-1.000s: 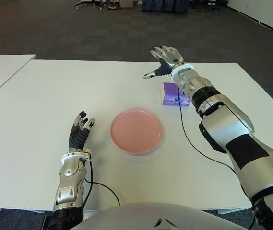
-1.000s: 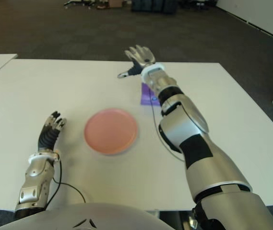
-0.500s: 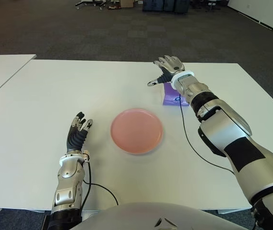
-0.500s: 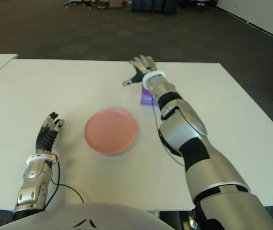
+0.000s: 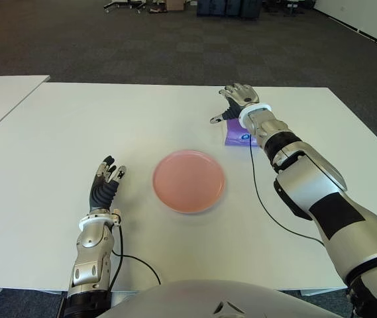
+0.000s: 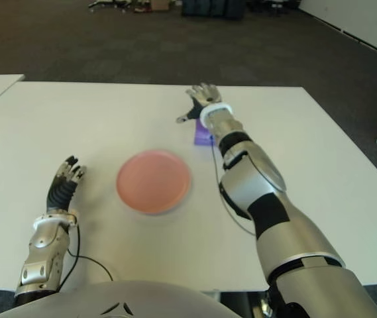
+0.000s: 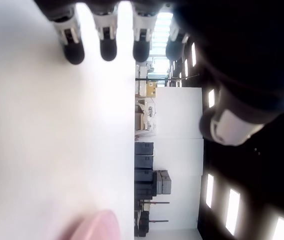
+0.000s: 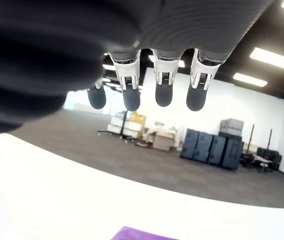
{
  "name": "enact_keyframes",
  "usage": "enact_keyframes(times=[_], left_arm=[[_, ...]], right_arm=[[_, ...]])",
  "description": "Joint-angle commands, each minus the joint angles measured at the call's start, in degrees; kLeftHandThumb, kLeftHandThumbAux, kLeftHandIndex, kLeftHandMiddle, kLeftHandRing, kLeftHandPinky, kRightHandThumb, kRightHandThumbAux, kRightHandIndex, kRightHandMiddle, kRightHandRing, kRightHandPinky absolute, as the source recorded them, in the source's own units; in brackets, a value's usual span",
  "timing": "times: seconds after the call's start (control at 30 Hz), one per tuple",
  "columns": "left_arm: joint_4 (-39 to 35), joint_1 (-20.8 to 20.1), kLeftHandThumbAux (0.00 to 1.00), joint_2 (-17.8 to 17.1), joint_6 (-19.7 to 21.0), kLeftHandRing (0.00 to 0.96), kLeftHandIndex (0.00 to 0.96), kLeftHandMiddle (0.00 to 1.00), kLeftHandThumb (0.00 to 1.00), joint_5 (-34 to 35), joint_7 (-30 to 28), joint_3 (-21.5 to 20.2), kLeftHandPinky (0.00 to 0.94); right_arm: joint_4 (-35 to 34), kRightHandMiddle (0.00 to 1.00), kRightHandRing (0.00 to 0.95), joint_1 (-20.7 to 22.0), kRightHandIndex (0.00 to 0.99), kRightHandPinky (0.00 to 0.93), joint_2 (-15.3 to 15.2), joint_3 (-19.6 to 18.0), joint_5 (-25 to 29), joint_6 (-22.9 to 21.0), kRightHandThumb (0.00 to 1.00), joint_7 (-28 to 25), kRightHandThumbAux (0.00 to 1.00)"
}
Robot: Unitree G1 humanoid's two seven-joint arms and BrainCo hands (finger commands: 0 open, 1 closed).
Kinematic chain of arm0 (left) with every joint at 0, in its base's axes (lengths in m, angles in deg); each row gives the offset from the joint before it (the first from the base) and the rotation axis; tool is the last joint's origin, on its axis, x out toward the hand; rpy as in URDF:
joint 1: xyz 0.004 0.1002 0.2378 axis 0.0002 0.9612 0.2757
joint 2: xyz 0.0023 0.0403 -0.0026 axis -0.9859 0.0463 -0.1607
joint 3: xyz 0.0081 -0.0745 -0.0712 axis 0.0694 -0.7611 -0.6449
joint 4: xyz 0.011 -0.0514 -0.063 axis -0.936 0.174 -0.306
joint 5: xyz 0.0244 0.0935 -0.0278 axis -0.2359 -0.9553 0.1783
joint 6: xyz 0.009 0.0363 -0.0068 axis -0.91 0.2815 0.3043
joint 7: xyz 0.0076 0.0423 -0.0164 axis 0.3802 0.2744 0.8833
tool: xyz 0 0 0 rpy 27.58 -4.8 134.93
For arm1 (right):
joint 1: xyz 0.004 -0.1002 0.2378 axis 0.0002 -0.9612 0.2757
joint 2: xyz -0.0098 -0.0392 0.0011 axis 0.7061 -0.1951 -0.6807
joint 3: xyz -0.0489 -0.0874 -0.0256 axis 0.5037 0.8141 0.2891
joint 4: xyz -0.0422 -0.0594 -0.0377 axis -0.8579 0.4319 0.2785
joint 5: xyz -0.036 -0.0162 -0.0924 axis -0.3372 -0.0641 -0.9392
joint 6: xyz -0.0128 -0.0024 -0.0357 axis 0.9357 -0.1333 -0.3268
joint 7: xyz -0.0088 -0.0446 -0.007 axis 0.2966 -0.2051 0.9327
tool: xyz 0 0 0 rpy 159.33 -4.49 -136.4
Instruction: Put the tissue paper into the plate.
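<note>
Count of things around the plate

One pink plate (image 5: 189,181) on one white table (image 5: 55,146); one purple tissue pack (image 5: 235,136) beyond the plate, to its right. Two hands: left hand (image 5: 107,182) just left of the plate, right hand (image 5: 238,99) above the pack. One second table (image 5: 2,96) far left of the plate.

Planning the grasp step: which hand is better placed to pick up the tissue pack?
Right. The right hand is open, above the far end of the purple tissue pack. The left hand shows on the other side of the pink plate, holding nothing.
</note>
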Motion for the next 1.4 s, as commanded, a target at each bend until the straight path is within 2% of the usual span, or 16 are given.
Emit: enact_keyframes(times=[0.03, 0.67, 1.4], left_arm=[[0.0, 0.7, 0.539, -0.4, 0.6, 0.0, 0.0, 0.0, 0.02, 0.1, 0.0, -0.3, 0.0], [-1.0, 1.7, 0.517, -1.1, 1.3, 0.0, 0.0, 0.0, 0.034, -0.1, 0.1, -0.6, 0.0], [-2.8, 2.9, 0.526, -0.7, 2.0, 0.0, 0.0, 0.0, 0.035, 0.8, 0.0, -0.7, 0.0]], right_arm=[[0.4, 0.0, 0.0, -2.4, 0.0, 0.0, -0.4, -1.2, 1.0, -1.0, 0.357, -1.2, 0.299], [0.4, 0.0, 0.0, -6.4, 0.0, 0.0, -0.2, -6.0, 3.1, -3.9, 0.338, -2.9, 0.301], [0.4, 0.0, 0.0, -12.6, 0.0, 0.0, 1.7, -7.1, 3.5, -4.1, 0.299, -3.7, 0.352]])
